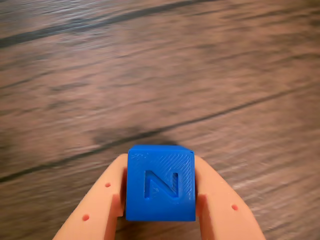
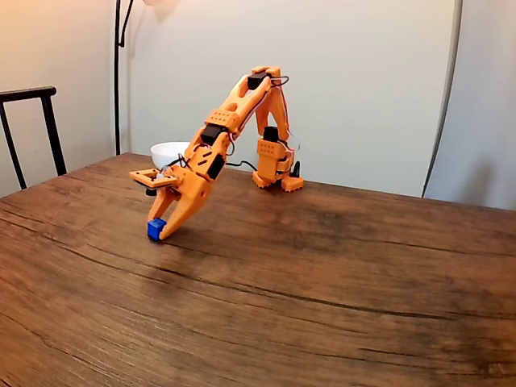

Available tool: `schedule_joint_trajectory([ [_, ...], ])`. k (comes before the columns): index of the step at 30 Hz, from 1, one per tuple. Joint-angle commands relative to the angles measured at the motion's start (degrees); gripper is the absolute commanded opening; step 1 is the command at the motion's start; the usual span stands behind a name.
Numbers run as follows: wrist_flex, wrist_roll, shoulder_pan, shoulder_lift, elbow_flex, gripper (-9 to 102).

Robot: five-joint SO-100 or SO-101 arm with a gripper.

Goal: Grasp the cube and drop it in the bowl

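Cube (image 1: 160,185) between jaws, table edges distant.

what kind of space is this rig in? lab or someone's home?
Probably a home room, not a lab. The arm stands on a dark wooden table like a dining table, a black chair sits at its far left in the fixed view, and a floor lamp's pole runs up the plain wall.

Wrist view: orange gripper (image 1: 160,200) fingers cut off by bottom edge; wooden table (image 1: 160,75) grain smeared by blur. Cube (image 1: 161,184) sides covered by fingers.

Fixed view: white bowl (image 2: 168,151) partly hidden behind arm (image 2: 234,121). Chair (image 2: 32,129) cut by left edge.
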Motion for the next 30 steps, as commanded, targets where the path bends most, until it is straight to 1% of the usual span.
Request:
schedule_joint_trajectory([
  [1, -0.09, -0.09, -0.44, 6.33, -1.85, 1],
  [4, 4.66, -0.09, -0.88, 10.90, -2.46, 1],
  [9, 17.23, 0.62, -0.97, 18.81, -5.98, 1],
  [17, 34.63, 0.70, -1.67, 27.51, -13.01, 1],
  [21, 43.95, 0.26, -2.02, 30.50, -16.44, 1],
  [30, 60.21, 0.00, -1.41, 33.57, -25.31, 1],
])
